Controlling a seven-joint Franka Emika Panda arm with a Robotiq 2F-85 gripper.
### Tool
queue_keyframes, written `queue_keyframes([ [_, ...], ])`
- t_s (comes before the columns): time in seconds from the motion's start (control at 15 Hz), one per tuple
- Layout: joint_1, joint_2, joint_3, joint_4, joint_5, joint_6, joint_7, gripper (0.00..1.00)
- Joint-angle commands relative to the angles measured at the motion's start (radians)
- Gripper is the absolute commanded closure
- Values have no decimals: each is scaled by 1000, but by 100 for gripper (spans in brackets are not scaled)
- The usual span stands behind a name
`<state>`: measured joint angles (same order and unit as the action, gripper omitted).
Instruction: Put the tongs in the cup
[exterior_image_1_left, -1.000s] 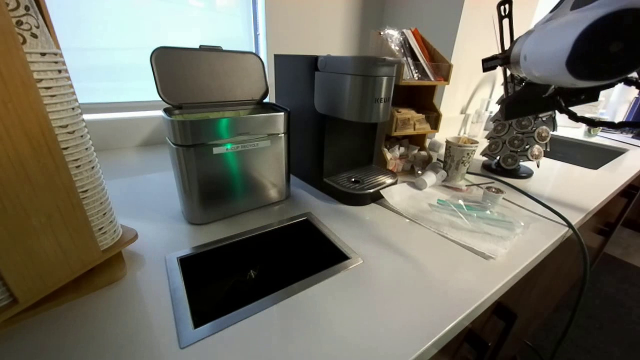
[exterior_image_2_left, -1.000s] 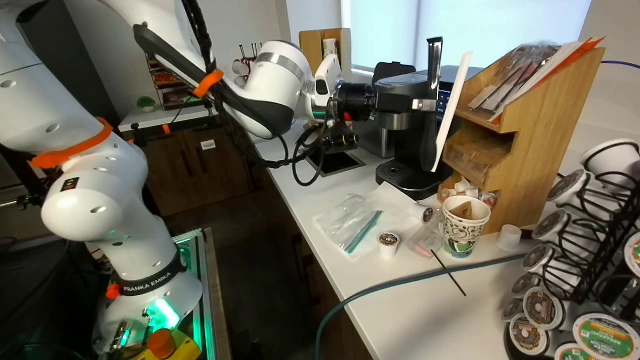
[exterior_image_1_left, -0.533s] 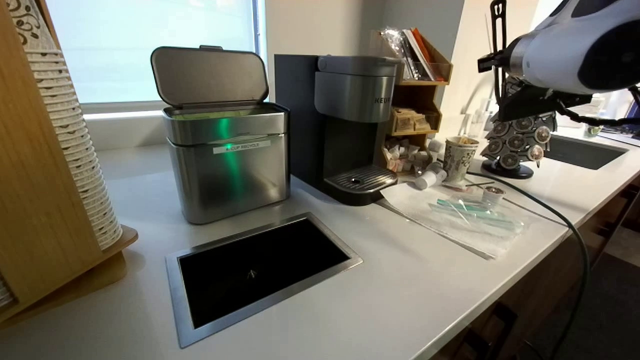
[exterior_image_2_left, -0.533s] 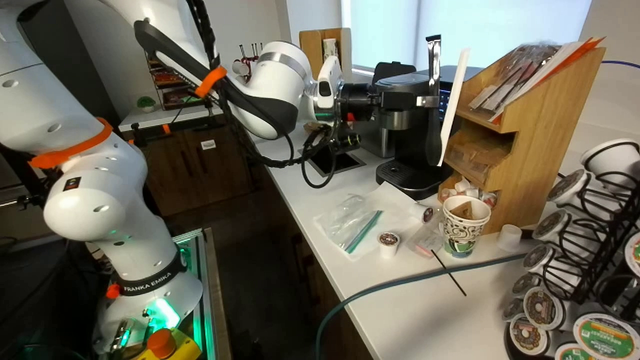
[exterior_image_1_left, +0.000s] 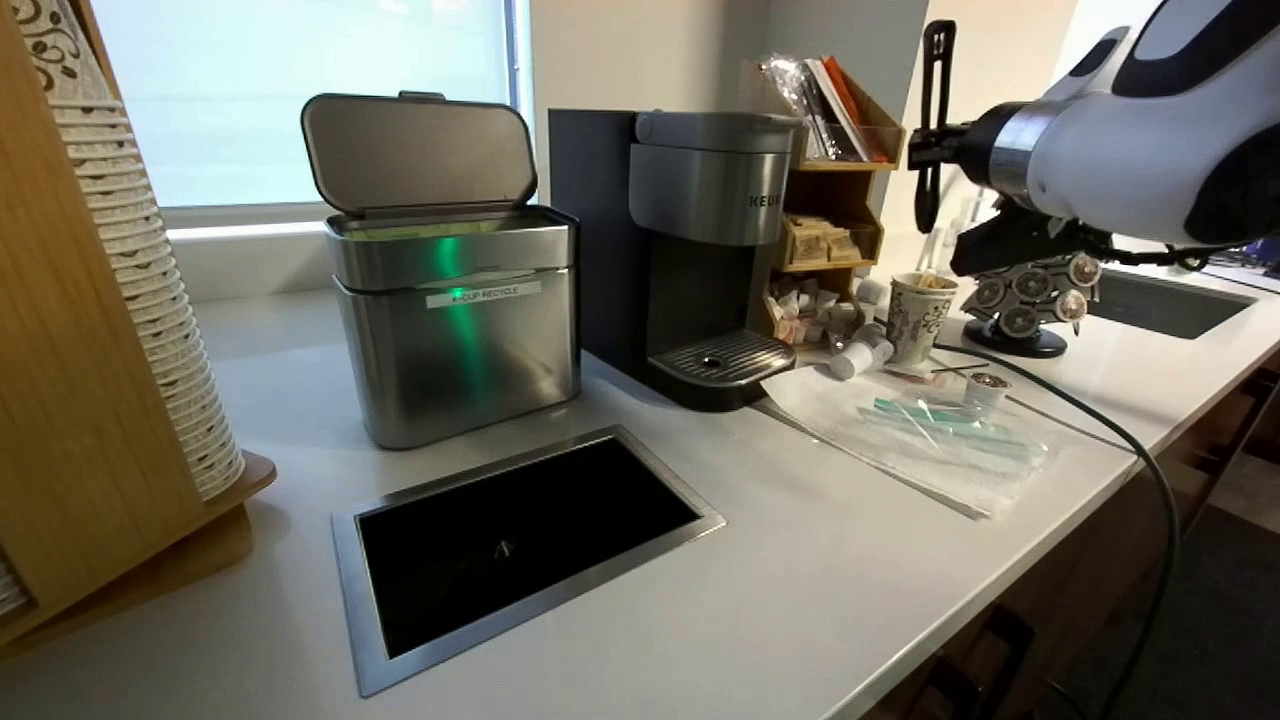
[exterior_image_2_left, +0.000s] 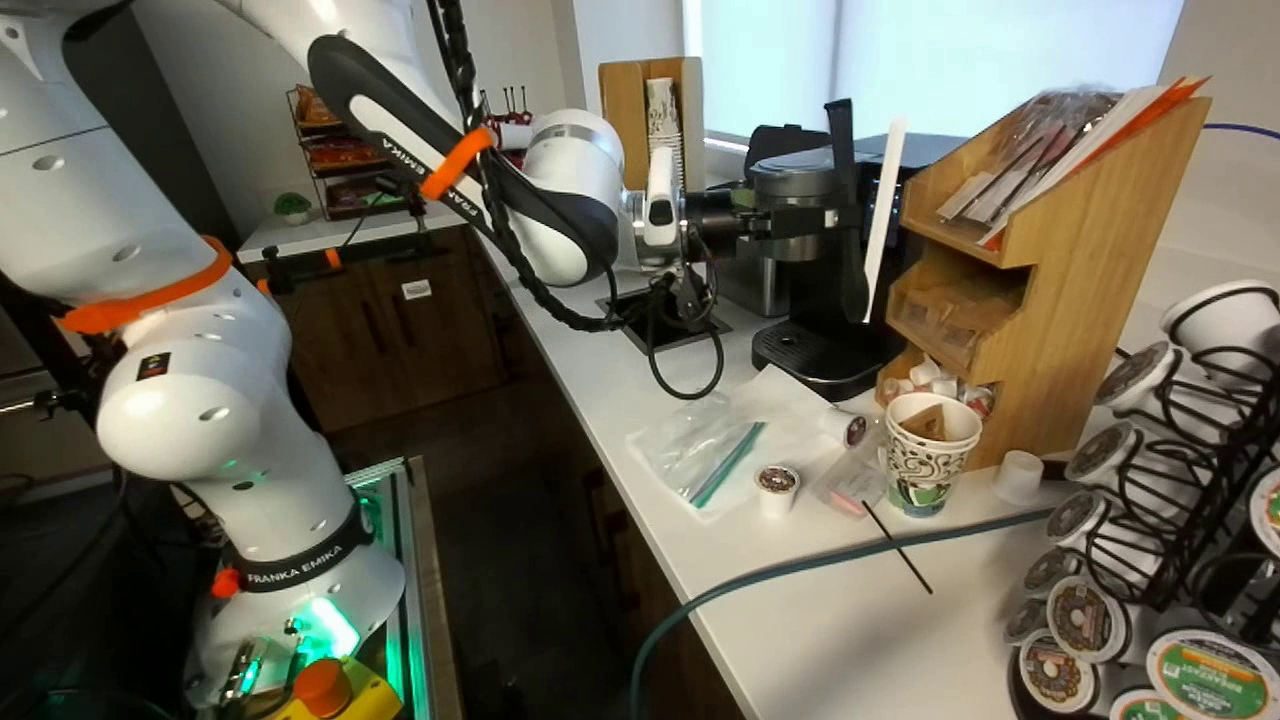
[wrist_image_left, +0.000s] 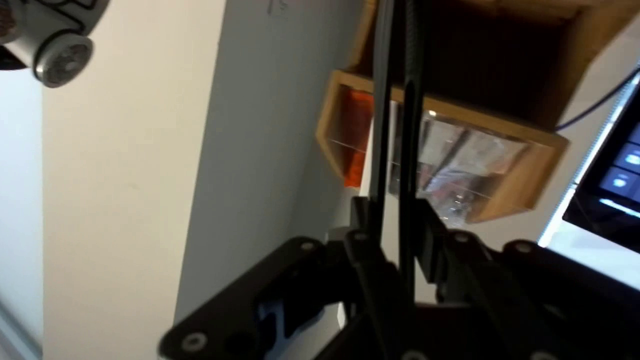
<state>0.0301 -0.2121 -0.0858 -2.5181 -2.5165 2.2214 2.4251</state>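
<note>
The tongs (exterior_image_1_left: 928, 197), long, slim, smooth and black, hung nearly upright, higher than the cup (exterior_image_2_left: 930, 470) and well apart from it; an exterior view showed a slot in their upper part and a rounded, broader lower end, and the wrist view two narrow dark strips. The fingers (wrist_image_left: 431, 222), dark and jointed, were clamped on them partway along their length. The cup was paper, pale with a swirling print, upright on the smooth whitish desk (exterior_image_1_left: 760, 600), and it held a flat brown piece (exterior_image_2_left: 925, 420), papery in look. Just beside the cup rose a wooden organizer (exterior_image_2_left: 1110, 250): white and orange paper (exterior_image_1_left: 833, 112) and crinkled clear wrapping (exterior_image_1_left: 785, 85) filled its top tier, small tan packets (exterior_image_1_left: 822, 243) its middle one, little tubs (exterior_image_1_left: 815, 312) its bottom one. Near the cup, a dark wire rack (exterior_image_1_left: 1035, 346) bore pods (exterior_image_2_left: 1087, 617) with printed lids, and a green-sealed clear zip bag (exterior_image_2_left: 690, 430) lay on a flat white paper towel (exterior_image_1_left: 850, 400). Farther from the cup than the organizer stood the boxy coffee maker (exterior_image_1_left: 705, 195) in black and gray metal; farther again, the brushed-steel bin (exterior_image_1_left: 470, 360), its lid raised and its label (exterior_image_1_left: 490, 293) ending in "RECYCLE". Well apart from the cup, a wooden holder (exterior_image_1_left: 90, 350) contained a tall stack of nested paper cups (exterior_image_1_left: 165, 310).
</note>
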Motion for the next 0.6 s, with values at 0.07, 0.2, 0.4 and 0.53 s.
queue_keyframes([
  [0.07,44,-6,41,-45,10,0,33,94],
  [0.2,33,-7,33,-60,-6,-15,26,94],
  [0.4,6,-20,8,-98,-3,-59,30,94],
  [0.53,-18,-23,-18,-125,-3,-92,52,94],
])
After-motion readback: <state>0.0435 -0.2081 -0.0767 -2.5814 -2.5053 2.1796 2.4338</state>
